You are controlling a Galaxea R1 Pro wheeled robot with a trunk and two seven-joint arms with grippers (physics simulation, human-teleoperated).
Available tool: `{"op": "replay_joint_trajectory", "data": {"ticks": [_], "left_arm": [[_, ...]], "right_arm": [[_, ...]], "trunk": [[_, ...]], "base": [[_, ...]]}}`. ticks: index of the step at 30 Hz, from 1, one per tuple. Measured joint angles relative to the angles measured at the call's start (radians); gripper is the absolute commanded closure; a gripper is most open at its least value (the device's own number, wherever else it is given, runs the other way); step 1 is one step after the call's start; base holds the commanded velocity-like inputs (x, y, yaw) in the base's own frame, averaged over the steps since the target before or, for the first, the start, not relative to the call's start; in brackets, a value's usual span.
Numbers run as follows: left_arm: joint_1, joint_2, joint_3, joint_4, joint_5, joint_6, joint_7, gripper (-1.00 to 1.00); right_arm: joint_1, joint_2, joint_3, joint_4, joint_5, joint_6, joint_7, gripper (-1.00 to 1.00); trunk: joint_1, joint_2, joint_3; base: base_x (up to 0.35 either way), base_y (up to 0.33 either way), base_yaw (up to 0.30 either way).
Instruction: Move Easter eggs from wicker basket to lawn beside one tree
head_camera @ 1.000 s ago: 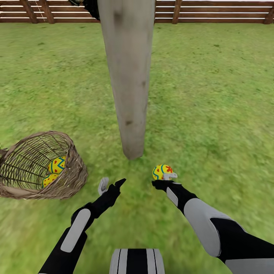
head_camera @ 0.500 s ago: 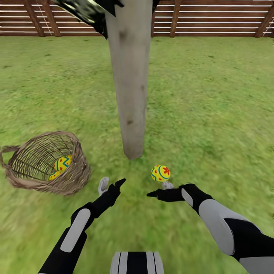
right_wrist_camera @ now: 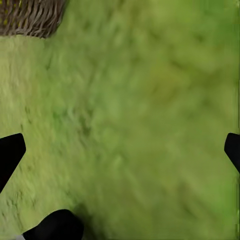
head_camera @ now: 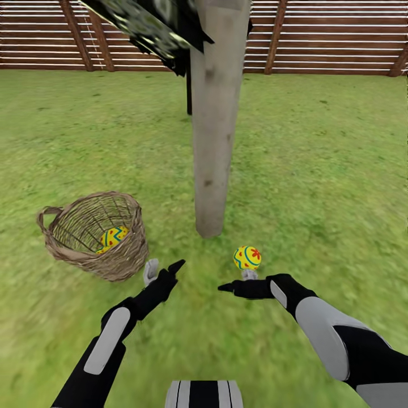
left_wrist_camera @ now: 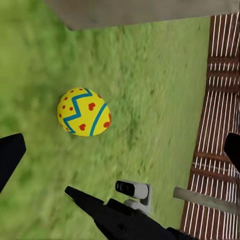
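Easter eggs: two inside the wicker basket [head_camera: 96, 237], one loose on the lawn [head_camera: 328, 170] beside the tree [head_camera: 216, 130].

At left of centre in the head view, basket tilted on the grass, one patterned egg [head_camera: 113, 236] plain through the weave, a second egg [head_camera: 102, 249] barely peeking below it. Just right of the basket, left gripper [head_camera: 163, 268] low over the grass, fingers parted, gripping nothing. At centre, pale trunk rising from the lawn, slatted fence [head_camera: 328, 39] across the top. Right of the trunk's foot, third egg [head_camera: 247, 257] lying on the grass, close to the trunk. Just below it, right gripper [head_camera: 236, 281] spread wide, empty; contact between its grey wrist-camera mount and that egg impossible to judge.
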State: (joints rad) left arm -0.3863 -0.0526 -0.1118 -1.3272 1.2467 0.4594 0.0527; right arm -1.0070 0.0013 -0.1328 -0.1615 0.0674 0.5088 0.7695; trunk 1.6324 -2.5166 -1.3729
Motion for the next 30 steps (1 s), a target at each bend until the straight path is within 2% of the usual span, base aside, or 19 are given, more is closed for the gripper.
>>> {"op": "replay_joint_trajectory", "data": {"ticks": [4, 7, 17, 20, 22, 25, 30], "left_arm": [[0.000, 0.001, -0.001, -0.012, 0.000, 0.005, 0.000, -1.00], [0.000, 0.000, 0.001, -0.031, 0.001, 0.071, -0.001, -1.00], [-0.001, 0.004, 0.005, -0.068, 0.006, 0.086, 0.000, -1.00], [-0.001, 0.009, 0.006, -0.075, 0.043, 0.086, 0.000, -1.00], [-0.001, 0.029, 0.004, -0.077, 0.075, 0.086, 0.000, -1.00], [-0.001, 0.045, 0.004, -0.078, 0.099, 0.086, 0.000, -1.00], [-0.001, 0.048, 0.002, -0.077, 0.104, 0.086, 0.000, -1.00]], "right_arm": [[0.001, -0.007, 0.000, -0.003, -0.001, -0.027, 0.007, -1.00], [0.001, -0.011, 0.000, -0.003, -0.005, -0.026, 0.009, -1.00], [0.001, -0.013, -0.002, -0.003, -0.008, -0.020, 0.016, -1.00], [0.001, -0.016, -0.003, -0.003, -0.008, -0.019, 0.016, -1.00], [0.001, -0.021, -0.003, -0.004, -0.008, -0.019, 0.017, -1.00], [0.001, -0.026, -0.003, -0.008, -0.008, -0.020, 0.018, -1.00], [0.001, -0.034, -0.004, -0.010, -0.008, -0.020, 0.022, -1.00]], "trunk": [[-0.002, 0.001, 0.015], [-0.003, 0.002, 0.027], [-0.008, 0.004, 0.066], [-0.009, 0.005, 0.078], [-0.010, 0.005, 0.085], [-0.011, 0.006, 0.097], [-0.013, 0.007, 0.116]], "base": [[0.000, 0.000, 0.000], [0.000, 0.000, 0.085], [0.000, 0.000, 0.265], [0.000, 0.000, 0.286], [0.000, 0.000, 0.286], [0.000, 0.000, 0.118], [0.000, 0.000, 0.035]]}}
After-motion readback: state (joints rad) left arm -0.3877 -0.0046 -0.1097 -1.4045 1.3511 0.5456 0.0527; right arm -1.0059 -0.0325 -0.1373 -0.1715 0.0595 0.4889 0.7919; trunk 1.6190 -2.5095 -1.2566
